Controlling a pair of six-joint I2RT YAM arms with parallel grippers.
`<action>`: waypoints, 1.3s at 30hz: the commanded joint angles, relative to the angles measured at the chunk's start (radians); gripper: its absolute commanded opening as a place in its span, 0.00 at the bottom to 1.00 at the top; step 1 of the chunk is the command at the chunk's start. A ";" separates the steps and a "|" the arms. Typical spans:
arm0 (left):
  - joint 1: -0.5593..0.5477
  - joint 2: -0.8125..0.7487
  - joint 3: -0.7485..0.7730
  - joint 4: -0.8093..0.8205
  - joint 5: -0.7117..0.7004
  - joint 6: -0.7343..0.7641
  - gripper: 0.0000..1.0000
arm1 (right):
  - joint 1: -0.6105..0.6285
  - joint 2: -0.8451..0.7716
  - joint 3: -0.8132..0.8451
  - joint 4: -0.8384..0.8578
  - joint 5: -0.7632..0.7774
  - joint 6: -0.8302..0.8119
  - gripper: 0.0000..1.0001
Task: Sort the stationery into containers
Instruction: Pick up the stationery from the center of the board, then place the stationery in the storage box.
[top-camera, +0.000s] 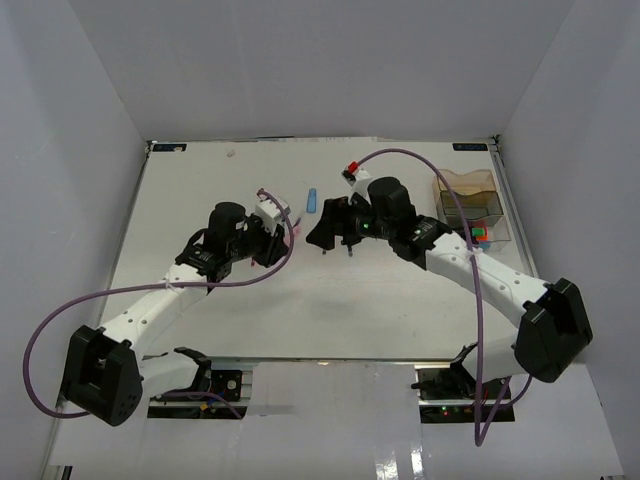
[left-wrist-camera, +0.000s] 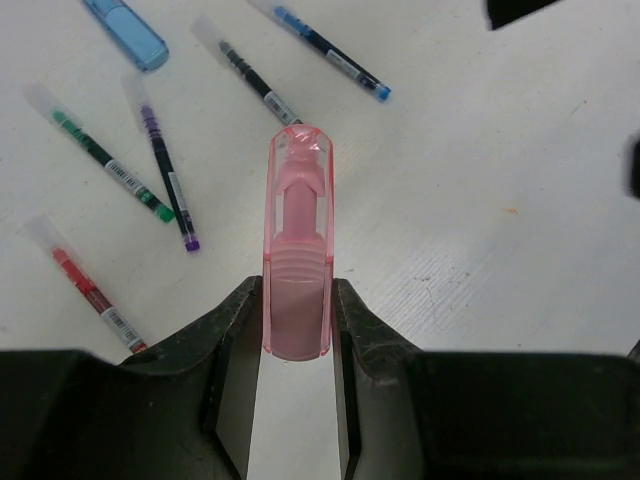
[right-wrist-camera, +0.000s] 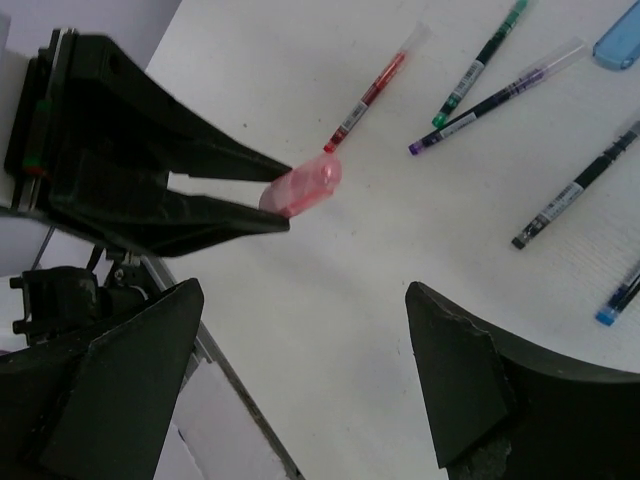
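White surface (top-camera: 400, 320) between grey walls (top-camera: 80, 120). Left jaws clamp a pink piece (left-wrist-camera: 297, 230) at mid-frame; five pens (left-wrist-camera: 165, 180) and a blue piece (left-wrist-camera: 125, 30) lie scattered upper left. Right jaws stand apart, holding nothing. Trays (top-camera: 466, 183) sit at the overhead view's right.

A translucent pink highlighter (left-wrist-camera: 297, 250) is held raised at frame centre; five thin pens (left-wrist-camera: 165, 170) are scattered flat at upper left.

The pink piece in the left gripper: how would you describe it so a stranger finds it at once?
Start at the white table and find the left gripper. Clamped between its fingers is the pink piece: short, thick, translucent, whereas the thin pens nearby are dark, and the similar blue piece lies loose.
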 joint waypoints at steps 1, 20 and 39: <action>-0.010 -0.046 -0.018 0.026 0.103 0.088 0.33 | 0.015 0.073 0.098 -0.001 -0.001 0.027 0.88; -0.011 -0.097 -0.044 0.054 0.109 0.142 0.35 | 0.047 0.287 0.251 -0.022 -0.096 0.054 0.56; -0.011 -0.088 -0.044 0.058 0.071 0.117 0.66 | 0.014 0.247 0.175 0.021 -0.093 0.051 0.08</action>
